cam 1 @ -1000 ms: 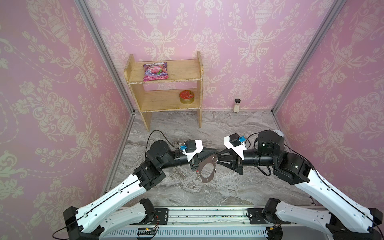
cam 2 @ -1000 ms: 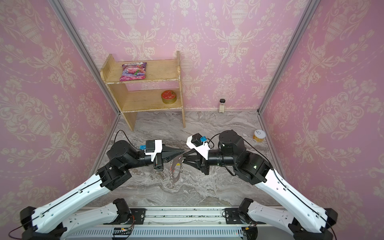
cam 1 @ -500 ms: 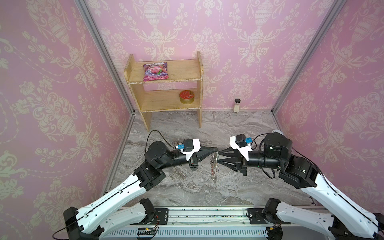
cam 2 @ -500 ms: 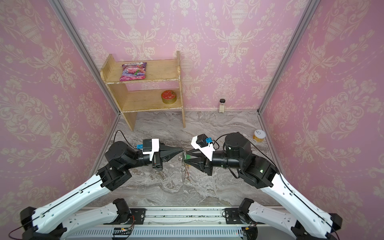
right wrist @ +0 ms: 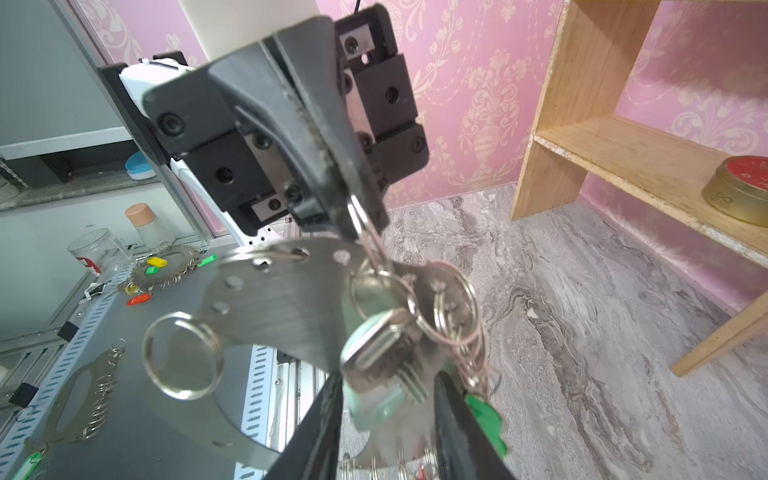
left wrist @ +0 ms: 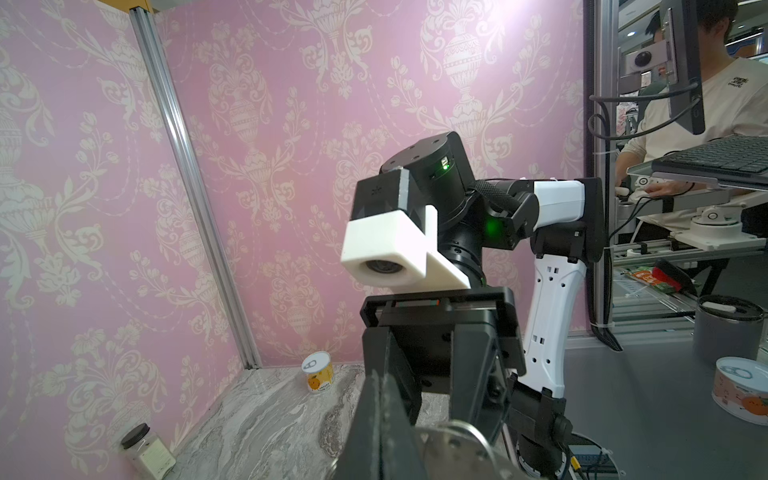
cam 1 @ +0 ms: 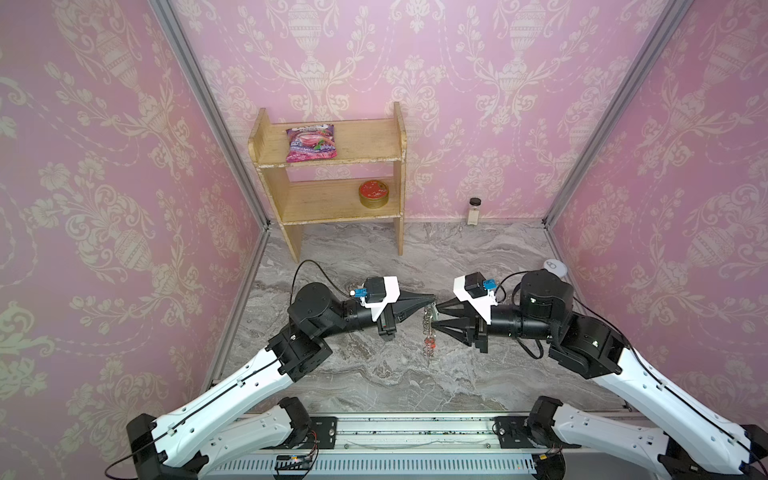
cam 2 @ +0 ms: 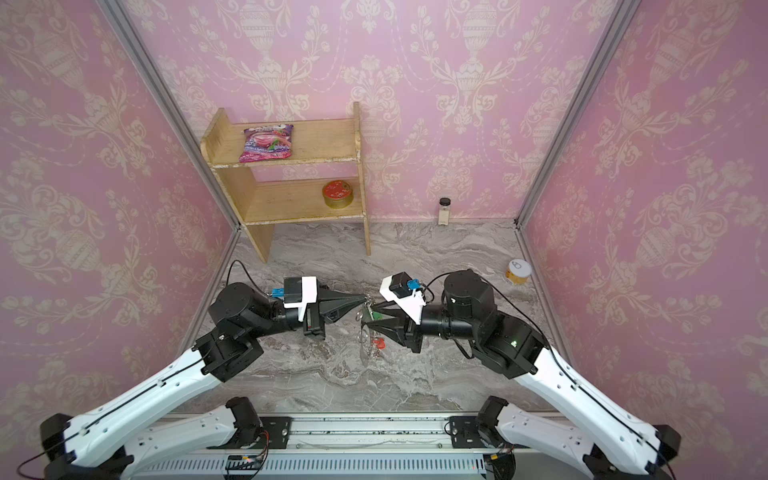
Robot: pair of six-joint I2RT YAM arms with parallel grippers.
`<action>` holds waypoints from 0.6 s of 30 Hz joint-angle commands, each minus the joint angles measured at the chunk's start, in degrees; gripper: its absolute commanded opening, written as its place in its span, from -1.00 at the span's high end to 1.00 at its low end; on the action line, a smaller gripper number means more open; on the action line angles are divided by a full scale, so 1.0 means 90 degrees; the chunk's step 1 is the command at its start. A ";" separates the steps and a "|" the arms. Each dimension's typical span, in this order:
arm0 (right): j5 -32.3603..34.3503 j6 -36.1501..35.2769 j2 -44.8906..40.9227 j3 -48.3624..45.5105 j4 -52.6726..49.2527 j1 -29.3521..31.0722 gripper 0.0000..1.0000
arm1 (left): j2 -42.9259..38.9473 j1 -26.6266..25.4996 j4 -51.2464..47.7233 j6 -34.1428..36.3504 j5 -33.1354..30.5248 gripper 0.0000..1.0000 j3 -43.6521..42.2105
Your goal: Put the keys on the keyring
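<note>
A robotics lab: wallpapered panels point(cam 1: 457, 62) are standing in aluminium framing point(cam 1: 210, 112), and an operator point(left wrist: 731, 95) is sitting at a keyboard point(left wrist: 723, 160) outside.

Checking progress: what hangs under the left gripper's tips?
The keyring, with the keys dangling alongside. The right gripper covers part of its lower rim in its wrist view.

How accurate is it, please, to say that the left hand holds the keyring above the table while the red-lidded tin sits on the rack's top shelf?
Not quite: in both top views the red-lidded tin sits on the rack's lower shelf, not the top one. The left hand does hold the keyring above the table.
</note>
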 commanded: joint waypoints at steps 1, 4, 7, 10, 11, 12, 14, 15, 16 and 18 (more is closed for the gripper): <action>0.0051 0.0156 -0.0149 -0.0166 0.0486 -0.0033 0.25 | -0.0160 0.0063 0.0360 -0.0140 0.0016 1.00 0.0042; 0.0102 0.0157 -0.0237 -0.0251 0.0660 -0.0034 0.28 | -0.0160 0.0061 0.0353 -0.0141 0.0016 1.00 0.0047; 0.0145 0.0134 -0.0220 -0.0250 0.0674 -0.0030 0.33 | -0.0160 0.0066 0.0353 -0.0160 0.0026 1.00 0.0051; 0.0251 0.0143 -0.0268 -0.0301 0.0764 -0.0015 0.38 | -0.0160 0.0067 0.0346 -0.0161 0.0026 1.00 0.0062; 0.0266 0.0138 -0.0280 -0.0319 0.0793 -0.0020 0.40 | -0.0156 0.0068 0.0344 -0.0161 0.0026 1.00 0.0060; 0.0297 0.0156 -0.0293 -0.0320 0.0817 -0.0018 0.42 | -0.0160 0.0065 0.0351 -0.0161 0.0026 1.00 0.0062; 0.0291 0.0154 -0.0257 -0.0328 0.0843 -0.0019 0.45 | -0.0160 0.0064 0.0349 -0.0161 0.0026 1.00 0.0064; 0.0261 0.0156 -0.0221 -0.0327 0.0845 -0.0008 0.46 | -0.0160 0.0063 0.0357 -0.0161 0.0026 1.00 0.0065; 0.0241 0.0156 -0.0186 -0.0299 0.0837 -0.0004 0.47 | -0.0156 0.0066 0.0360 -0.0161 0.0026 1.00 0.0071; 0.0219 0.0149 -0.0126 -0.0280 0.0819 0.0007 0.50 | -0.0155 0.0067 0.0359 -0.0161 0.0026 1.00 0.0071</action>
